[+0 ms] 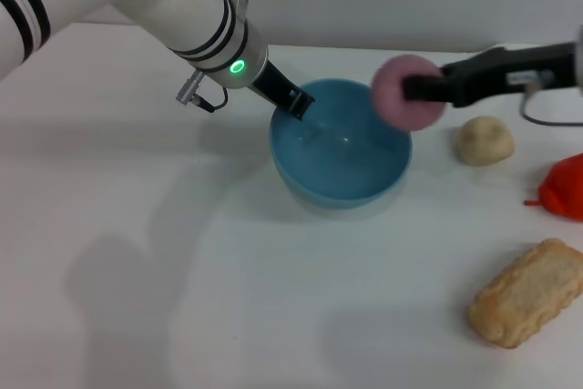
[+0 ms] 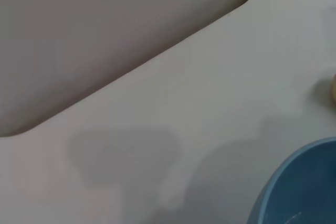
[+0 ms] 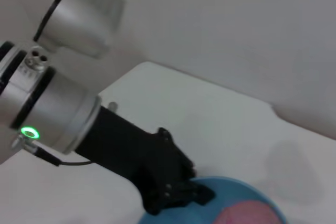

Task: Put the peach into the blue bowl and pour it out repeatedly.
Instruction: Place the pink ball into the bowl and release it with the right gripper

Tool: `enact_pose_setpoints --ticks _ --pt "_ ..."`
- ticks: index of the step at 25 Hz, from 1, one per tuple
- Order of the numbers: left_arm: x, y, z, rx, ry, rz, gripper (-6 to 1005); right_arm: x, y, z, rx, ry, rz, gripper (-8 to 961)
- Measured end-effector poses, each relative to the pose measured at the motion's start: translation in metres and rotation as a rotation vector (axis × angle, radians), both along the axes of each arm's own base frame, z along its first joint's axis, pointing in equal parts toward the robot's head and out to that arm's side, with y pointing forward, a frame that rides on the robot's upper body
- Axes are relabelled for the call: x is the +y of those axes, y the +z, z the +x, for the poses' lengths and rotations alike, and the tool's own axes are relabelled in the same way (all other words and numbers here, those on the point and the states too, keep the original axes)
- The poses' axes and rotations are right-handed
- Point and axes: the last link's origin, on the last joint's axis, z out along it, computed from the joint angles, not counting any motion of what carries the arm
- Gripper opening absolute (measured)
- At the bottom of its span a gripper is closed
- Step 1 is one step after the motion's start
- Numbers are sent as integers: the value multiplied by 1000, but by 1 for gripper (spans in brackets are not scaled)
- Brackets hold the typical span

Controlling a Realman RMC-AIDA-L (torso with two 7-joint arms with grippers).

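Biscuit slab (image 1: 528,291), glossy blue bowl (image 1: 339,148), matte pink peach (image 1: 407,90)

The right gripper (image 1: 421,90) holds the peach (image 1: 405,90) above the right rim of the bowl (image 1: 339,148); below it the bowl's hollow is open. Across from it the left gripper (image 1: 299,104) sits clamped on the far-left rim, blocking that side. Just right of the right gripper lies a beige lump (image 1: 485,140), farther right a red item (image 1: 563,187), and toward the robot a biscuit (image 1: 528,292). Left of the bowl the table (image 1: 137,252) lies bare.
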Motion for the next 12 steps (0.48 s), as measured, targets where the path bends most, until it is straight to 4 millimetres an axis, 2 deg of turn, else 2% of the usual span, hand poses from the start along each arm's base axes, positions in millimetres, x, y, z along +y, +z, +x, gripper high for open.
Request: enact_pose_setpoints --ticks 3,4,12 --pt "0 0 -1 1 0 -1 0 4 -9 -4 -2 -3 2 143" --pt "0 -1 -1 3 -1 -2 0 8 -19 -7 -4 -3 8 161" --pt "0 -1 -5 4 12 1 -1 7 -42 -18 -57 45 -18 321"
